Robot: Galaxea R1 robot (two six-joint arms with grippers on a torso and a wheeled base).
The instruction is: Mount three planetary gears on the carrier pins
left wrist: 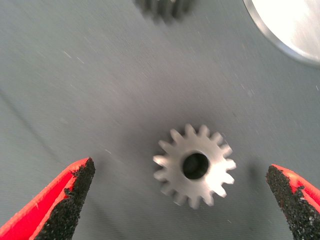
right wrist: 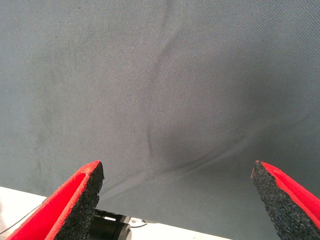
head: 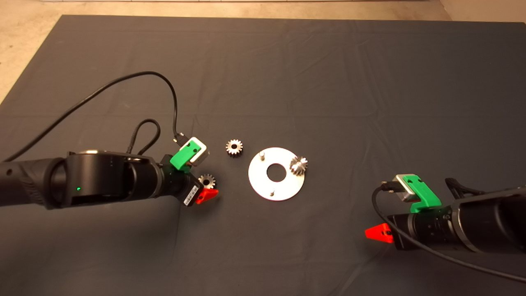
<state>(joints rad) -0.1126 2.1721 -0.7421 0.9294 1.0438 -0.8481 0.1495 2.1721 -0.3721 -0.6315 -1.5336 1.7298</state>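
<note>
The silver carrier disc lies mid-mat with three upright pins. One planetary gear sits on the right pin. The far-left pin and the near pin are bare. A second gear lies flat on the mat left of the disc. A third gear lies flat under my left gripper, and it shows between the open fingers in the left wrist view. My left gripper is open around it, not touching. My right gripper is open and empty over bare mat at the right.
The dark mat is wrinkled, with folds near the right gripper. A black cable loops from the left arm across the mat. The disc's edge and part of the second gear show in the left wrist view.
</note>
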